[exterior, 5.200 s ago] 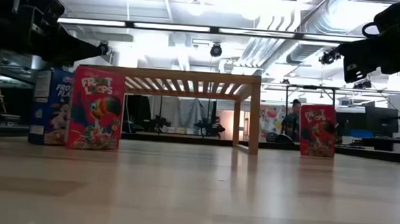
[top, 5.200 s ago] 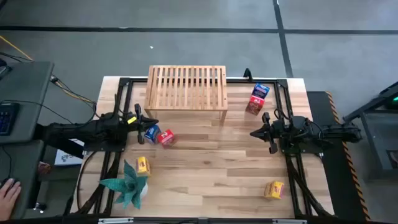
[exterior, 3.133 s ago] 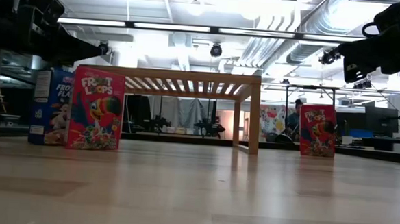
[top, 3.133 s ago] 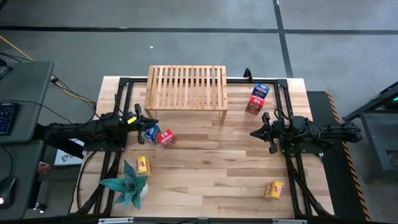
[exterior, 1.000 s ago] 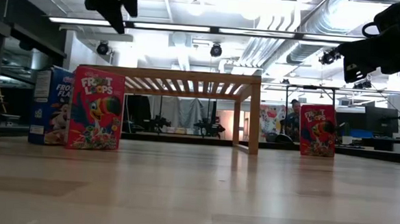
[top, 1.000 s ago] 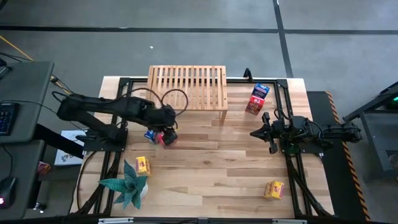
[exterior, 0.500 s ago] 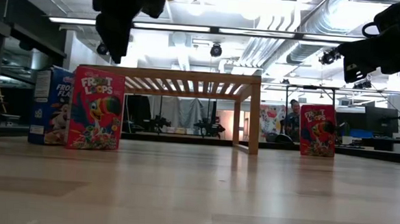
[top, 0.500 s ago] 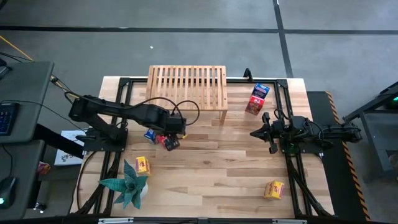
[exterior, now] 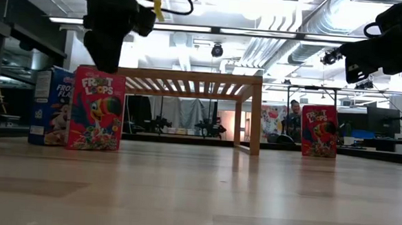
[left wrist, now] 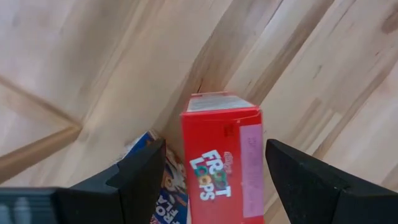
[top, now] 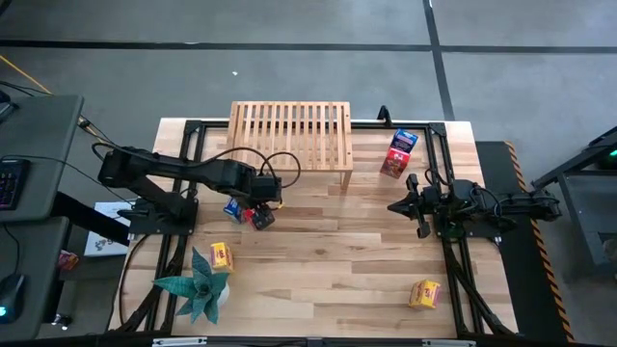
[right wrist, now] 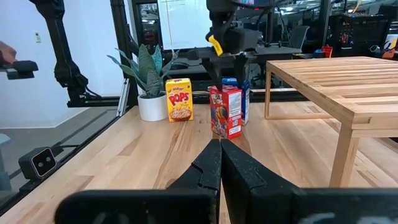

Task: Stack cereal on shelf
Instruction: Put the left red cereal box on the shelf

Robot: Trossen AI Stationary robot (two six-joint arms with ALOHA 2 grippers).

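Observation:
A red cereal box (top: 258, 215) stands upright on the table, with a blue box (top: 234, 206) close beside it. My left gripper (left wrist: 214, 143) hangs open just above the red box (exterior: 96, 109), pointing down. One finger stands on either side of the box top, with a gap on each side. The light-wood shelf (top: 289, 135) stands at the table's far edge with a bare top. Right of it stand another red box (top: 392, 164) and another blue box (top: 404, 141). My right gripper (top: 393, 206) hovers shut at the right, holding nothing.
One yellow box (top: 222, 255) stands by the teal spiky plant (top: 198, 284) at the near left. Another yellow box (top: 425, 293) is at the near right. Bare planks lie between the two arms. A black frame runs along the table's edges.
My left gripper has come down a little until it hangs just over the red box, and has opened. The boxes have not moved.

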